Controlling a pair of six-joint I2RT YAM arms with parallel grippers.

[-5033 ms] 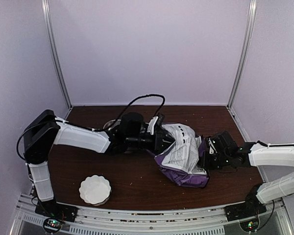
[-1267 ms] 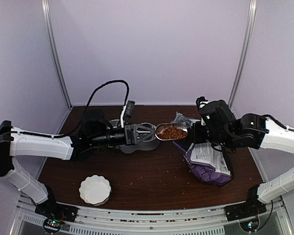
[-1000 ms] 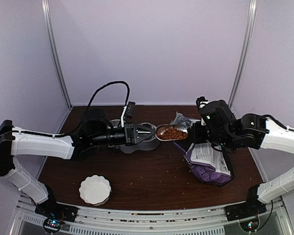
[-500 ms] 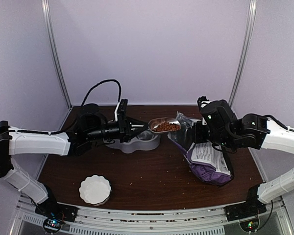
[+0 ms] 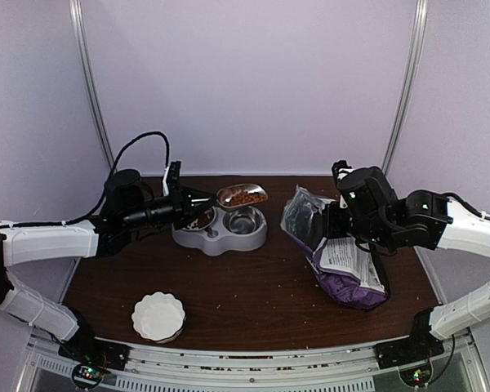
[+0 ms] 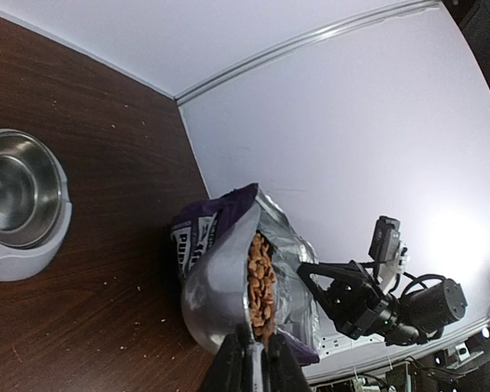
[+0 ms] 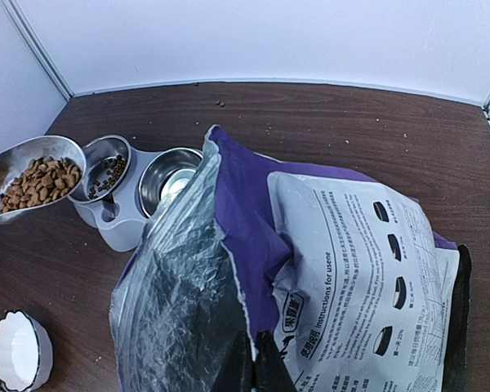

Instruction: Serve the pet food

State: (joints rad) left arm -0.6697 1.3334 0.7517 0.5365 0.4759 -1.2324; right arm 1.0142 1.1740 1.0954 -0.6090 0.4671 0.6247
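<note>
Metal scoop [image 6: 211, 287] heaped w/ pet food [image 6: 261, 282], raised near twin-bowl feeder [image 5: 220, 239], handle pinched by left gripper [image 6: 253, 363]. L bowl [image 7: 106, 175]: few pellets. R bowl [image 7: 170, 178]: shiny steel. Open purple bag [image 7: 351, 245], edge pinched by right gripper [image 7: 253, 363]. Dark wood table [image 5: 253, 302] w/ crumbs [image 7: 220, 103], lilac walls [image 5: 253, 82].

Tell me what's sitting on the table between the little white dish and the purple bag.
Nothing stands there. The top view shows only bare brown tabletop between the white dish and the purple bag.
</note>
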